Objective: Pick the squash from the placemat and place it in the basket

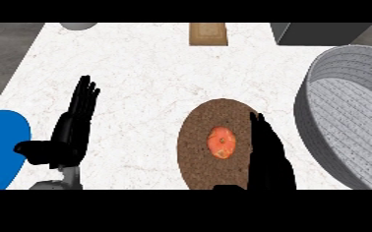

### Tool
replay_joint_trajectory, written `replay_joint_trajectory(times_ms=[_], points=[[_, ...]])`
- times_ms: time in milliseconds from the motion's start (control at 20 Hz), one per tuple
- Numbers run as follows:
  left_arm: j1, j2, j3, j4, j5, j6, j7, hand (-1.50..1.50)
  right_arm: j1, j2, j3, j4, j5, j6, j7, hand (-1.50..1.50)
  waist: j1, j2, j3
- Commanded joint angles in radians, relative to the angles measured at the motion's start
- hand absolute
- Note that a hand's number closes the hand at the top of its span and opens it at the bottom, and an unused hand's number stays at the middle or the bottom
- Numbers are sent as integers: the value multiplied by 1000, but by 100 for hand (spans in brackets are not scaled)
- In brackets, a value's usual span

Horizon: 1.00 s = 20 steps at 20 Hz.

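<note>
Right hand, fingers straight and together, stands edge-on just right of the orange squash on the brown placemat, so it should curl leftward round it before lifting toward the grey basket further right.

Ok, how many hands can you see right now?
2. The left hand rests open over the counter at left; the right hand is edge-on over the placemat, just right of the squash.
</note>
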Motion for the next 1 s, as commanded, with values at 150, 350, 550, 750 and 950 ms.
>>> replay_joint_trajectory(times_ms=[150,350,550,750,950], points=[[-34,-23,-26,-22,-18,22,41,0,-158,11,59,-81,-20,300,369,-150,10,6,4],[7,-18,-37,-32,-24,5,17,0,-163,11,44,-40,-36,296,397,-150,13,6,4],[4,-34,-38,-55,-40,38,31,0,-175,11,11,-51,-70,297,398,-150,8,6,6],[19,-7,-2,-50,-12,6,30,0,-168,11,23,-19,-84,265,398,-150,7,7,7],[-29,-23,12,16,-6,-8,1,0,-227,11,50,109,-97,130,383,-150,6,10,7]])
